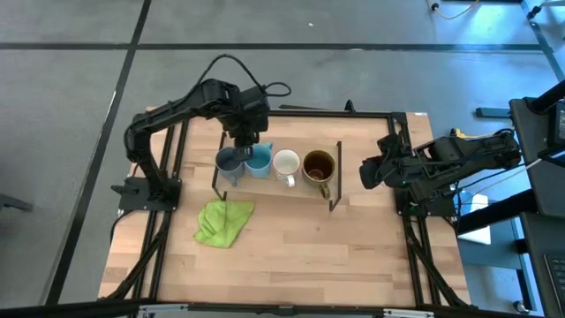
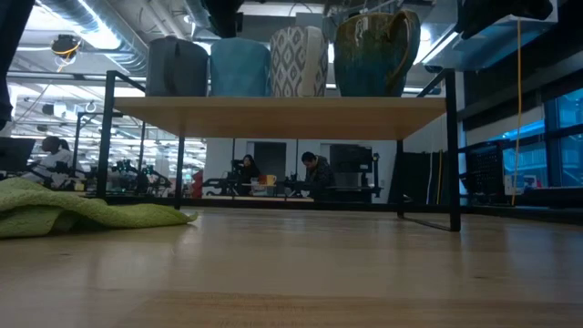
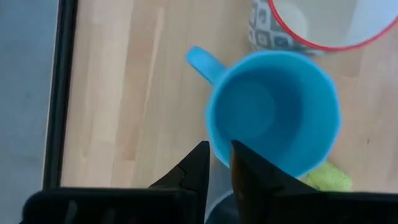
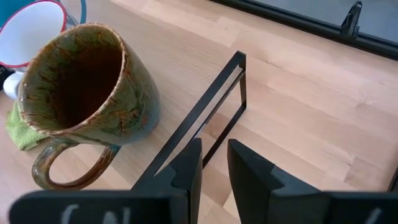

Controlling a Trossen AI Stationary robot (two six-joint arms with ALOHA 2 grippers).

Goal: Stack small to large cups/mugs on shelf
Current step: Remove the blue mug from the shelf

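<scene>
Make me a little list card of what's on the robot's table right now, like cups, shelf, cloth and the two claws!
shelf: light wood board, black wire ends
cups in a row on it: grey-blue mug, light blue mug, white mug, brown mug
green cloth: crumpled on the table, in front of the shelf
left gripper: above the grey-blue and light blue mugs, holding nothing
right gripper: waiting beside the shelf's end, near the brown mug, holding nothing

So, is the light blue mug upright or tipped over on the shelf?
Upright. The light blue mug shows its open mouth to the overhead cameras and stands level on the shelf.
</scene>
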